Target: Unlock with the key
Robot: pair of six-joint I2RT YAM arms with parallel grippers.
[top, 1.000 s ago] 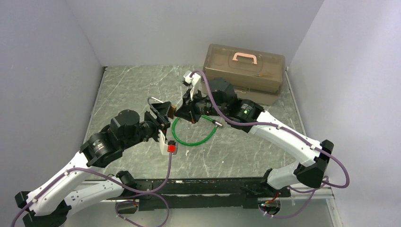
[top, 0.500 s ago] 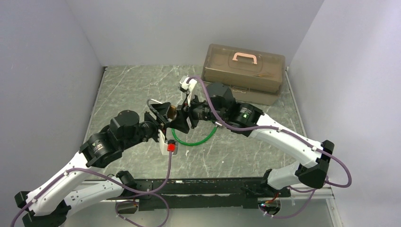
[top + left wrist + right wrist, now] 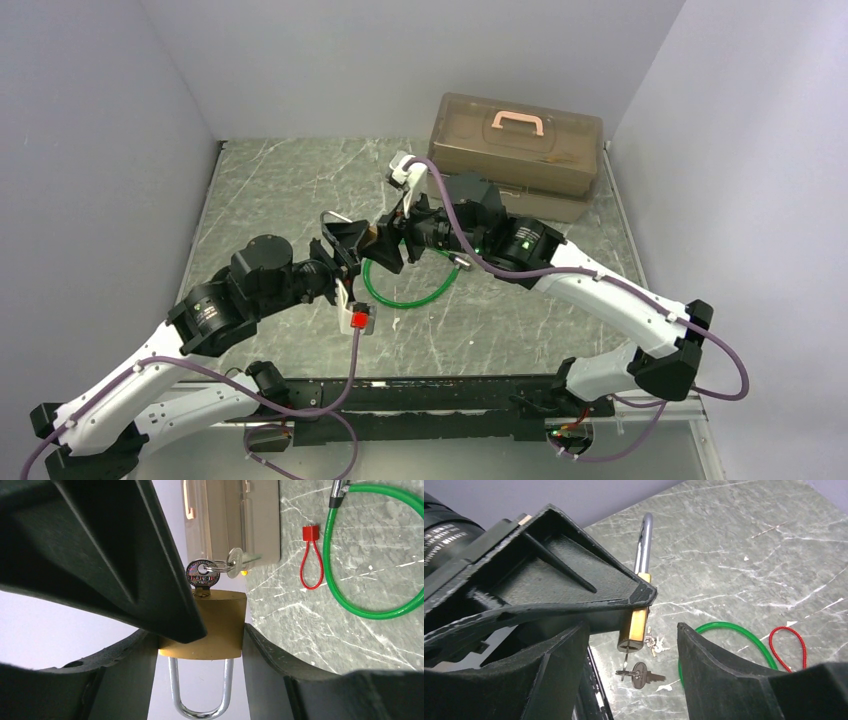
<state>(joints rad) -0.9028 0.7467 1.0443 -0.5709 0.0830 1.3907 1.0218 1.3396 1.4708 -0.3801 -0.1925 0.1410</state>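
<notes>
A brass padlock [image 3: 212,627] is clamped by its sides between my left gripper's [image 3: 200,636] fingers, its steel shackle [image 3: 200,695] pointing back toward the wrist with both legs in the body. The key [image 3: 202,574] sits in the keyhole, and a second key [image 3: 235,560] hangs from its ring. In the right wrist view the padlock [image 3: 636,622] hangs key end down with the key [image 3: 625,661] below it. My right gripper [image 3: 631,630] stands open on either side of the lock's key end, touching neither. From above, both grippers meet mid-table at the padlock [image 3: 370,235].
A green cable loop [image 3: 400,295] lies on the marble table [image 3: 280,190] under the grippers, with a red cord loop [image 3: 791,645] and a small bunch of keys [image 3: 654,642] beside it. A brown toolbox [image 3: 515,140] with a pink handle stands at the back right.
My right gripper has opened and let go of the key, which stays in the lock. The left gripper keeps its hold on the padlock.
</notes>
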